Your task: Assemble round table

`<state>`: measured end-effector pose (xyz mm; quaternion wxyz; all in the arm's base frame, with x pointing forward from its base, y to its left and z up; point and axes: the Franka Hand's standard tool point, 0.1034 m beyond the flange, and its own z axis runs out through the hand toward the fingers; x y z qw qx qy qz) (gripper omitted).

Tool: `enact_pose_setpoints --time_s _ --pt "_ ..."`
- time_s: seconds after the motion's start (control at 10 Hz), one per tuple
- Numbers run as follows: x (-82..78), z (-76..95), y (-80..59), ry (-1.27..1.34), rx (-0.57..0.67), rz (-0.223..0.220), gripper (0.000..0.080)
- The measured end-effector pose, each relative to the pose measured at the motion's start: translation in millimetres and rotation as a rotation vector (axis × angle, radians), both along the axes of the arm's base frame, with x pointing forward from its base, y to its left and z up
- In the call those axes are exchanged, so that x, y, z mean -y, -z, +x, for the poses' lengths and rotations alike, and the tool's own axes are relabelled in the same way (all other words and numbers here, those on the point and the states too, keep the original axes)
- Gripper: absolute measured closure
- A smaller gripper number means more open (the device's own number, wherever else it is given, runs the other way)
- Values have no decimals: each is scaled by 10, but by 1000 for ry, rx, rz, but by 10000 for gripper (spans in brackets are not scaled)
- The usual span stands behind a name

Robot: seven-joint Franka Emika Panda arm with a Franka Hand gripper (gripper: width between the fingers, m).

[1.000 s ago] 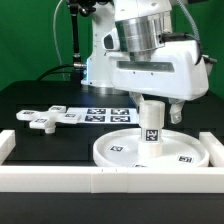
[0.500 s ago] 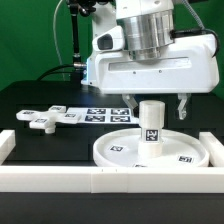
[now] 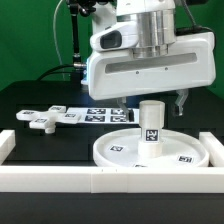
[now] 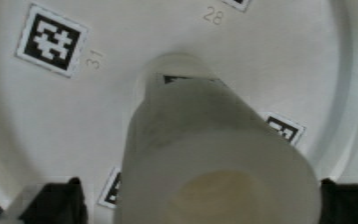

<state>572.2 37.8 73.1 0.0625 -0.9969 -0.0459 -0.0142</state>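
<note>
- Toward the exterior view's right of the black table (image 3: 30,100), the big disc (image 3: 112,152) lies flat just behind the near border bar (image 3: 100,182). The short leg (image 3: 151,125) stands upright in the middle of it.
- Straight above the leg hangs the gripper (image 3: 153,101), jaws spread wide and holding nothing. The wrist view agrees: the leg (image 4: 202,150) sits between the two dark fingertips (image 4: 60,195) with a gap on each side.
- Off to the exterior view's left, the cross-shaped foot piece (image 3: 48,117) lies loose, well apart from the disc and just beside the marker board (image 3: 105,113).
- Everything is smooth, hard white plastic with little black-and-white tags (image 3: 152,133) stuck on. The disc has a raised rim, and the leg is a plain stubby cylinder.
- Handling-wise, I'd guess it's all light and stiff and not fragile, but kinda slick, so a weak pinch could slip.
- I'd grab the foot piece across one of its arms, flat sides between the fingers. For the leg, I'd squeeze across the middle of the cylinder.
- I honestly can't tell if the leg is fully seated in the disc or just standing there, because the wrist picture is too blurry.
</note>
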Motion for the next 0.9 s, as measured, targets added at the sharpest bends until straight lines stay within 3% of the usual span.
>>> enact_pose_setpoints --time_s 0.3,0.6,0.9 --pt "-4 -1 1 -174 21 -7 151" --pt "-72 -8 4 -475 43 -54 151" --pt "-52 -10 7 -672 61 -62 151"
